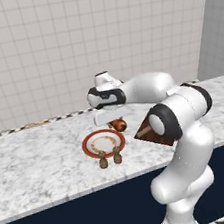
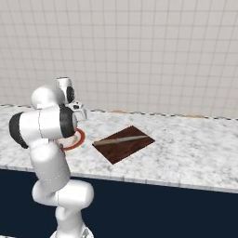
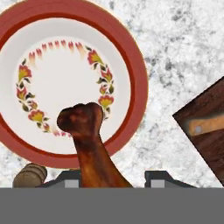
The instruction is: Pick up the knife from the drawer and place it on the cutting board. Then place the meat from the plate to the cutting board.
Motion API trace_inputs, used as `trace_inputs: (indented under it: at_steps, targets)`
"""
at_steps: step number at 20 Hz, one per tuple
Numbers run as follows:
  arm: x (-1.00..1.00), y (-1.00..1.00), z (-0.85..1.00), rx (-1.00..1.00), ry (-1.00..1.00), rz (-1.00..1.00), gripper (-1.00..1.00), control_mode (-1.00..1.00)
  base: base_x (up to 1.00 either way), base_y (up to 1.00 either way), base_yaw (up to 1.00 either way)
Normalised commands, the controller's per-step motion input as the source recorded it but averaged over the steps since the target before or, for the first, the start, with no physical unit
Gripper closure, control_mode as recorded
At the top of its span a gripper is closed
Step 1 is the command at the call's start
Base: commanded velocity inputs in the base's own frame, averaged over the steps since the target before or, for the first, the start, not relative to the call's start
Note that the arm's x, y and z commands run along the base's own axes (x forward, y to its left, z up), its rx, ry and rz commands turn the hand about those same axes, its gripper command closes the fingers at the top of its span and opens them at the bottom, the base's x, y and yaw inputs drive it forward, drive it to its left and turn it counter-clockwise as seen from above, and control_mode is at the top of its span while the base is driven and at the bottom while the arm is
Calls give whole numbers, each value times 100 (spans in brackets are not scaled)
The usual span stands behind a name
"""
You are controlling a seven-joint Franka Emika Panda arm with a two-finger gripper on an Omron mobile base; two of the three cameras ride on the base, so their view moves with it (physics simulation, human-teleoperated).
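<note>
My gripper (image 1: 113, 120) is shut on the meat (image 3: 89, 144), a glossy brown drumstick, and holds it a little above the plate (image 3: 140, 78). The plate (image 1: 93, 140), red-rimmed with a white centre, has nothing on it. To the right lies the dark reddish-brown cutting board (image 2: 135, 148), with the knife (image 2: 122, 139) across it. The knife's wooden handle (image 3: 209, 125) points toward the plate. My arm covers part of the cutting board (image 1: 158, 139) in the left base view. The drawer is out of view.
Two small brown shakers (image 1: 103, 161) (image 1: 117, 157) stand at the plate's near edge; one shaker (image 3: 29, 176) sits close to my left finger. The marble counter (image 2: 195, 144) runs to a tiled wall, with navy cabinet fronts (image 1: 73, 220) below.
</note>
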Motion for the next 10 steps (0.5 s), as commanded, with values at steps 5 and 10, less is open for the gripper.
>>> trace_inputs:
  at_steps: [5, 10]
  targets:
    - [-47, -95, 2, 1, -3, -4, 100, -100, 0, 0, 0]
    - [-30, -100, 0, 6, -1, -13, 100, -100, 0, 0, 0]
